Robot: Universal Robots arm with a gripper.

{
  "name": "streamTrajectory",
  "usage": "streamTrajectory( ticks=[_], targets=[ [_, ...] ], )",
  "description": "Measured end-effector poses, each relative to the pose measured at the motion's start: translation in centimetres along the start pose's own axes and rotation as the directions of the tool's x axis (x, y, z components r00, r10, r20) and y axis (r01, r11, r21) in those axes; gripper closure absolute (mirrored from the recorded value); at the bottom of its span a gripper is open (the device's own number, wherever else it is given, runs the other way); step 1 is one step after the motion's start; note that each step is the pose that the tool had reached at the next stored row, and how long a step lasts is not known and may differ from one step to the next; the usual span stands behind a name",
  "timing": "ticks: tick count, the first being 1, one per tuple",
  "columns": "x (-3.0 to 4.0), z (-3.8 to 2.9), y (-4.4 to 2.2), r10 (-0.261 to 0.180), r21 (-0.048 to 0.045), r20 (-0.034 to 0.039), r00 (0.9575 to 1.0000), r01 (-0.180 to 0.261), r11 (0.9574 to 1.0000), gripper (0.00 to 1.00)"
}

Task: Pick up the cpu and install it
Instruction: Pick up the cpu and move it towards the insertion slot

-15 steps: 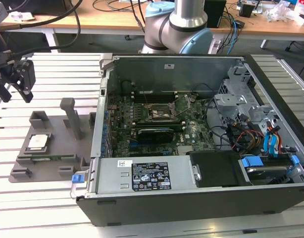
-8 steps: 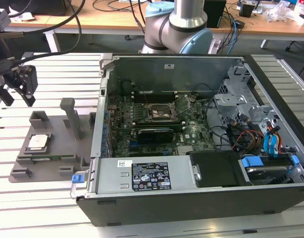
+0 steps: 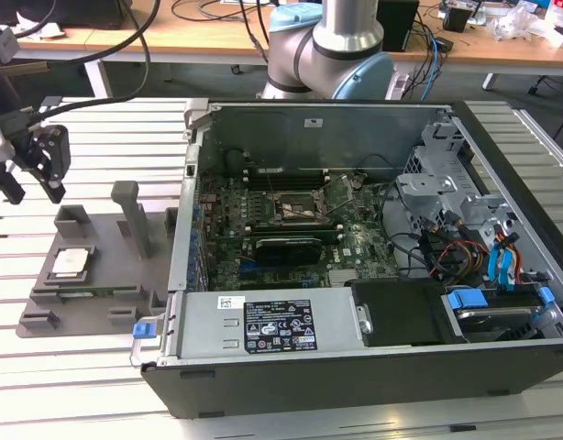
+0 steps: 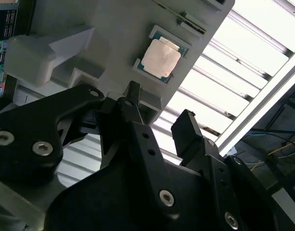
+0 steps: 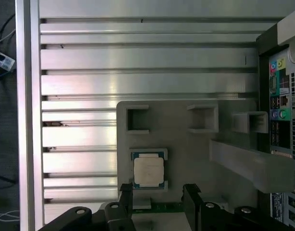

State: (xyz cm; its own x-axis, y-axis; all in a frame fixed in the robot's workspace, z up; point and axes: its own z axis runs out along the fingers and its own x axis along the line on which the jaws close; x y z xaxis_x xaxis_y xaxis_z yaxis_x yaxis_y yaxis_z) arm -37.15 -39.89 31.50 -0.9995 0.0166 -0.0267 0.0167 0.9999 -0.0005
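Observation:
The cpu is a small silver-grey square lying flat in a recess of the grey fixture plate, at the exterior view's left. It also appears in both wrist views as the cpu. My gripper hangs above and a little behind the fixture, apart from the chip. Its two black fingers stand open with nothing between them, and the gripper is a short way off the cpu. The black socket sits mid-motherboard inside the open computer case.
Raised blocks and a tall grey post stand on the fixture plate beside the cpu. The case wall borders the fixture on the exterior view's right. Slatted aluminium table surrounds both. The arm's base stands behind the case.

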Motion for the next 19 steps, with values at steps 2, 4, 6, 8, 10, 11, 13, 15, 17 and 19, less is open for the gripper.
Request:
streamTrajectory(
  ticks=[2,4,6,8,10,11,13,15,17,19],
  targets=[
    [0.01,0.24,0.00,0.000,0.0001,-0.0002,1.0000,0.000,1.0000,0.45],
    [0.01,0.37,0.00,0.000,0.0001,-0.0001,1.0000,0.000,1.0000,0.45],
    [0.01,0.42,0.00,0.000,0.0001,-0.0001,1.0000,0.000,1.0000,0.45],
    [0.01,0.49,0.00,0.000,0.0001,-0.0001,1.0000,0.000,1.0000,0.45],
    [0.02,0.57,0.00,0.000,0.0001,-0.0001,1.0000,0.000,1.0000,0.45],
    [0.02,0.60,0.00,0.000,0.0001,-0.0001,1.0000,0.000,1.0000,0.45],
    [0.02,0.70,0.00,0.000,0.0001,-0.0001,1.0000,0.000,1.0000,0.45],
    [0.02,0.79,0.00,0.000,0.0001,-0.0002,1.0000,0.000,1.0000,0.45],
    [0.02,0.85,0.00,0.000,0.0001,-0.0001,1.0000,0.000,1.0000,0.45],
    [0.03,0.93,0.00,0.000,0.0001,-0.0001,1.0000,0.000,1.0000,0.45]
  ],
)
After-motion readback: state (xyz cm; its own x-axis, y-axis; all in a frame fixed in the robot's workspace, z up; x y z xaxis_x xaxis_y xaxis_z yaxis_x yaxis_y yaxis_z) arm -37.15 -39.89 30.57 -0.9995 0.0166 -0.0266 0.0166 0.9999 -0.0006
